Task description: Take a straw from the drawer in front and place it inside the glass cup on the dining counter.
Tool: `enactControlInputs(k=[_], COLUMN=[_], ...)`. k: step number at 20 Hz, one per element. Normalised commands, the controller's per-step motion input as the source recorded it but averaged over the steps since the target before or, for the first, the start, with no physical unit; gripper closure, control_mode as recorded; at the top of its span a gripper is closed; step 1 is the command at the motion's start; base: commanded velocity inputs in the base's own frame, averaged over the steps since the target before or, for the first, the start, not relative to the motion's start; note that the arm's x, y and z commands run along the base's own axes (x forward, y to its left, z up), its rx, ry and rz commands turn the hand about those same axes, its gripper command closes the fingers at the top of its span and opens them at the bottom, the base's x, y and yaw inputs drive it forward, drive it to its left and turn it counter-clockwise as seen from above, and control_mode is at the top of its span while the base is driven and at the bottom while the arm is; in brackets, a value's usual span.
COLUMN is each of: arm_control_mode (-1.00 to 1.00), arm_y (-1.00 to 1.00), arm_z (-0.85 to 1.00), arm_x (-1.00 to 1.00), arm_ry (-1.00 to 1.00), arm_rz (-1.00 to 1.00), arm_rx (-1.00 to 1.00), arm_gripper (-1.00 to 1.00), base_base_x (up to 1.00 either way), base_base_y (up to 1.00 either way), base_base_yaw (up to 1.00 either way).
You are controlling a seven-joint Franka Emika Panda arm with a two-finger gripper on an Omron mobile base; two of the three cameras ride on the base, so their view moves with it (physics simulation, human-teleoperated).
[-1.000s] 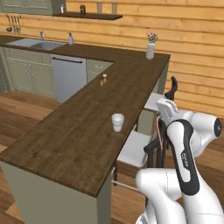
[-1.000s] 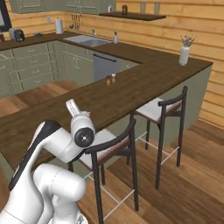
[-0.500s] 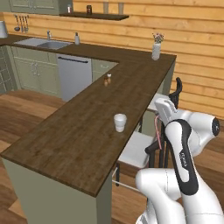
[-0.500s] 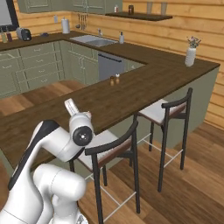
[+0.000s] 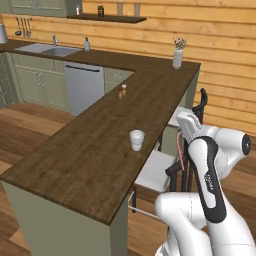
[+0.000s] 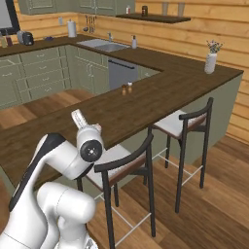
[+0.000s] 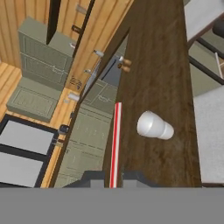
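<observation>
The claw (image 7: 114,178) is pinched shut on the straw (image 7: 115,140), which sticks straight out ahead of its tips over the dining counter (image 7: 157,65). The glass cup (image 7: 154,125) stands on the planks just beside the straw's far half, off to one side. With so small a mouth, I'd worry the long straw's tip catches the rim and tips the cup over.

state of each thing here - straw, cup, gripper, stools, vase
straw: held between the fingers, sticking straight out past them
glass cup: upright on the dining counter, nothing in it
gripper: shut on the straw
stools: standing along the counter
vase: upright, flowers in it
</observation>
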Motion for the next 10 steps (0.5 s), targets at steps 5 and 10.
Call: enactControlInputs(k=[5,10], arm_control_mode=[-1.0,-1.0], arm_y=[0.35,0.41], arm_z=[0.05,0.1], arm_x=[0.41,0.64], arm_ry=[0.06,0.04], arm_rz=[-0.01,0.0], arm_rx=[-0.08,-0.07], arm_gripper=[1.0,1.0], base_base_x=[0.1,0.0], base_base_y=[0.09,0.0], base_base_yaw=[-0.01,0.0])
